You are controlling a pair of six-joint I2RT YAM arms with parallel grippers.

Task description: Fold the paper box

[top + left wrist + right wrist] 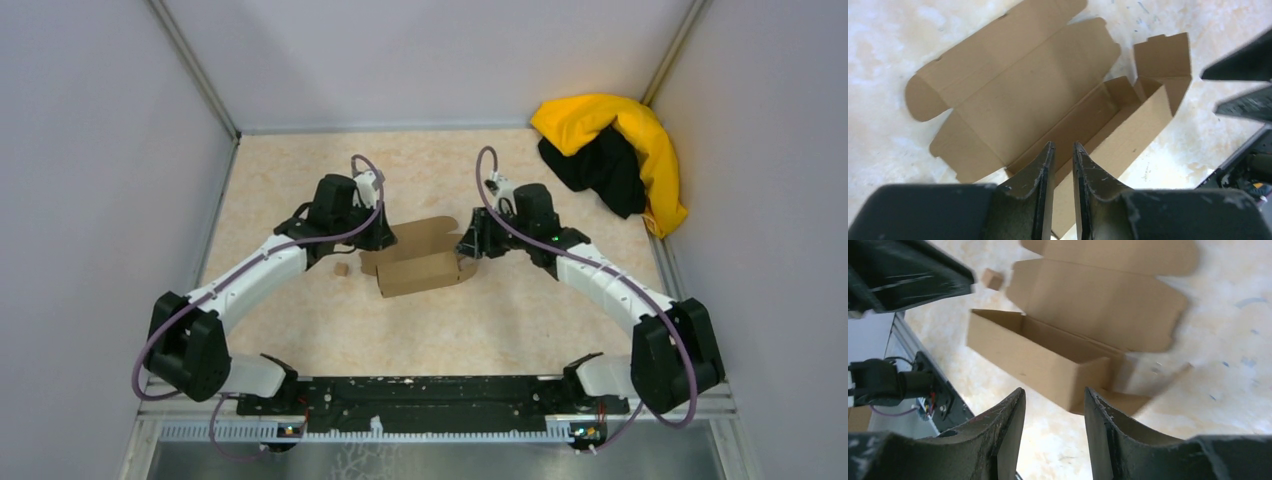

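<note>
Left wrist view: paper box (pixel 1048 95) lies just beneath narrowly parted left gripper (pixel 1062 146) (right gripper (pixel 1054 391) wider, empty).

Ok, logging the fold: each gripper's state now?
Left gripper: nearly closed over box; holding nothing.
Right gripper: open, holding nothing.

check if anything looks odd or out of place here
A tiny brown block lies loose beside the half-folded brown cardboard box, and a yellow-and-black cloth heap sits dumped in the far right corner.
</note>
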